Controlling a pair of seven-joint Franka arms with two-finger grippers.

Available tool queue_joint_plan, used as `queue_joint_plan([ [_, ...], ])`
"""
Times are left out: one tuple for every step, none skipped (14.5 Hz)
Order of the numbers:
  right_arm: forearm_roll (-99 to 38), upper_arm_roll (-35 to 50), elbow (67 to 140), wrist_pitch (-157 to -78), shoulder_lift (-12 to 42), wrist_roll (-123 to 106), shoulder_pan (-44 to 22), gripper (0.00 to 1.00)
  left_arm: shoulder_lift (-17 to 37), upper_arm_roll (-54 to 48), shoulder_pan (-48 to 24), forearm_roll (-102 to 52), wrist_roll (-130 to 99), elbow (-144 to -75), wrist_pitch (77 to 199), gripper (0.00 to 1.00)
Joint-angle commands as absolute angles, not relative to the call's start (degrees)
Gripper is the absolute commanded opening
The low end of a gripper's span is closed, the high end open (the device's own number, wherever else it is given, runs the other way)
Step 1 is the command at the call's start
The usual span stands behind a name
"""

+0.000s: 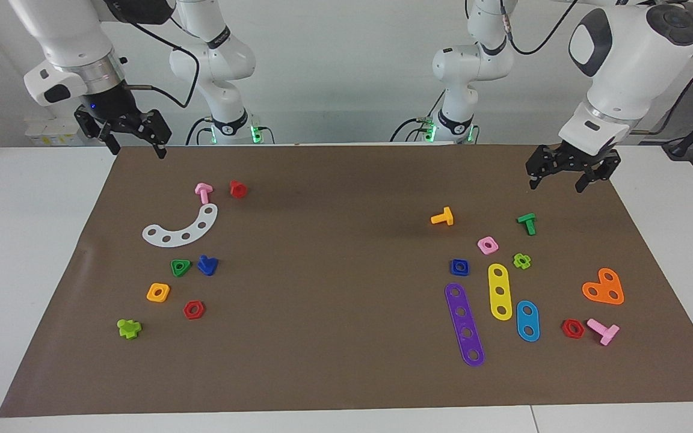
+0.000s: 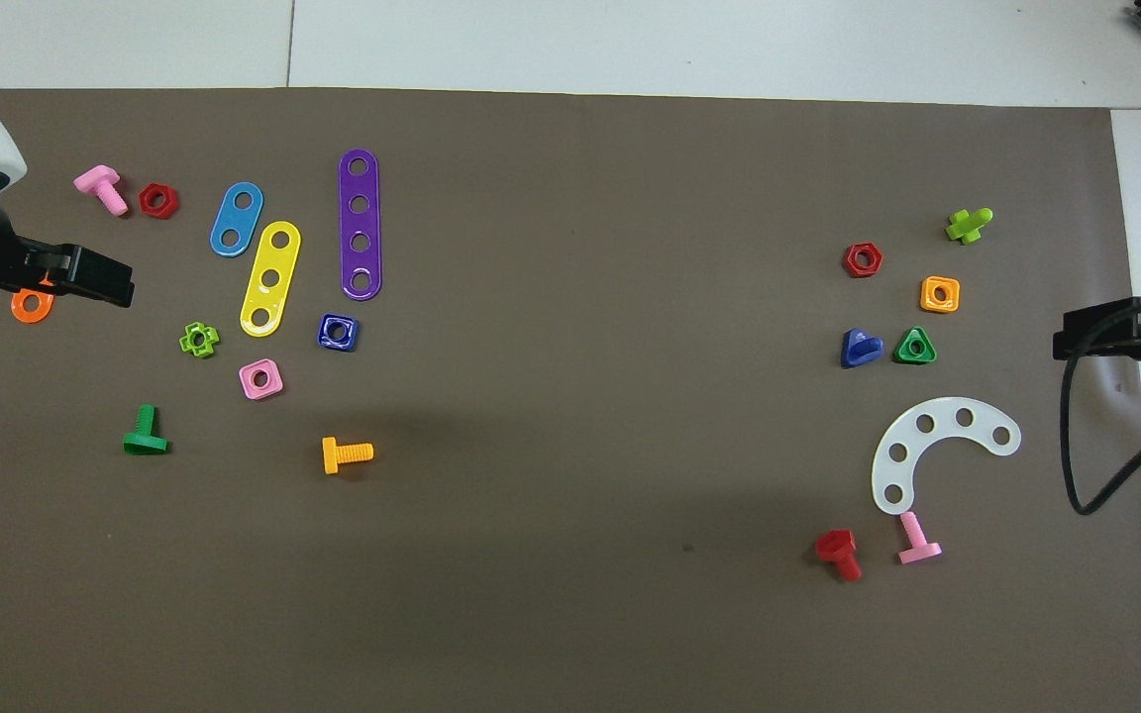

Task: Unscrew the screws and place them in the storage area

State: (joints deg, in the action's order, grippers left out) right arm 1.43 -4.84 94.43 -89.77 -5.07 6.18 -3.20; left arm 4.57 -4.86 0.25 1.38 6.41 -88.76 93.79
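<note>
One blue screw (image 1: 207,264) already sits loose just beside the green triangle nut (image 1: 180,267) in your storage area, nearest the right gripper (image 1: 123,131); both it and the left gripper (image 1: 569,169) hang spread, holding nothing.

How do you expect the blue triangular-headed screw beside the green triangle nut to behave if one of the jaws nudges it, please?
The blue screw looks small and plastic, so probably light and easily pushed along the mat. It lies on its side; its flat-sided triangular head should resist rolling. A push might knock it into the green triangle nut right beside it.
</note>
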Motion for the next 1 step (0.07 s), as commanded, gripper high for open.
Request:
queue_joint_plan([
  [2.1, -5.3, 93.9, -88.4, -4.7, 6.5, -3.2, 1.00, 2.7, -4.5, 0.2, 0.5, 7.4, -91.0, 95.1, 1.00],
])
